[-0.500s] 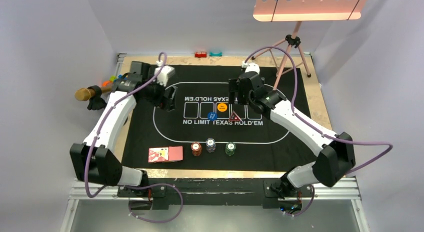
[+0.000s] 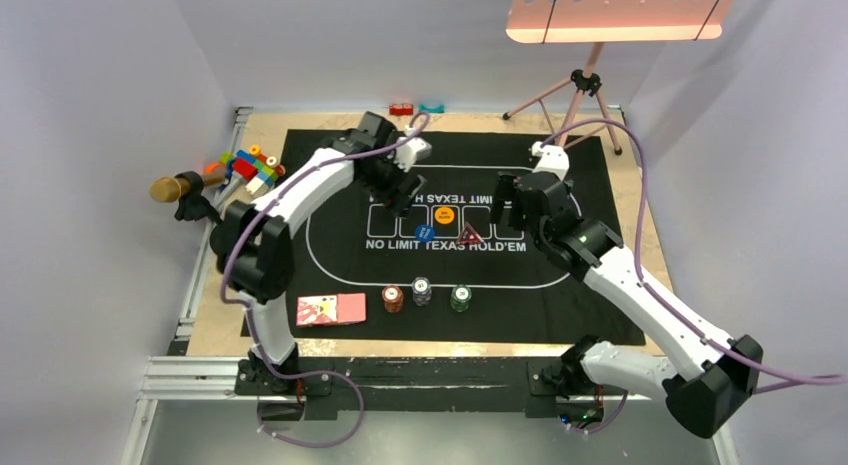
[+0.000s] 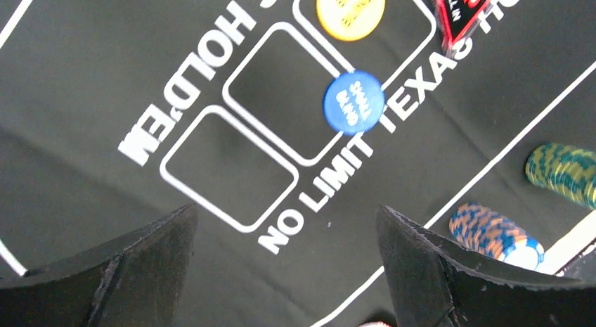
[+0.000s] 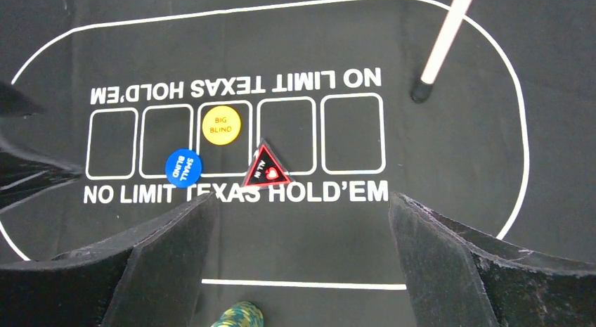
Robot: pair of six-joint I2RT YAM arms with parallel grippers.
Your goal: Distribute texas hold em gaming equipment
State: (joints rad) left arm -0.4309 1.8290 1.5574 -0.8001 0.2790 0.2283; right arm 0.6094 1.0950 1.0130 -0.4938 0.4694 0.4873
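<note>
On the black Hold'em mat lie a blue disc, an orange disc and a red triangle marker in the card boxes. Three chip stacks stand near the front line: red-brown, grey-white, green. Pink-backed cards lie at front left. My left gripper is open and empty, hovering just left of the discs; its view shows the blue disc ahead. My right gripper is open and empty, right of the triangle.
Toy bricks and a gold-headed microphone sit off the mat at the left. A tripod stands at the back right; one leg shows in the right wrist view. Small red and teal pieces lie at the far edge.
My left gripper has swung right from the mat's left end to just left of the discs. My right gripper has moved right, away from the discs. The equipment has not moved.
</note>
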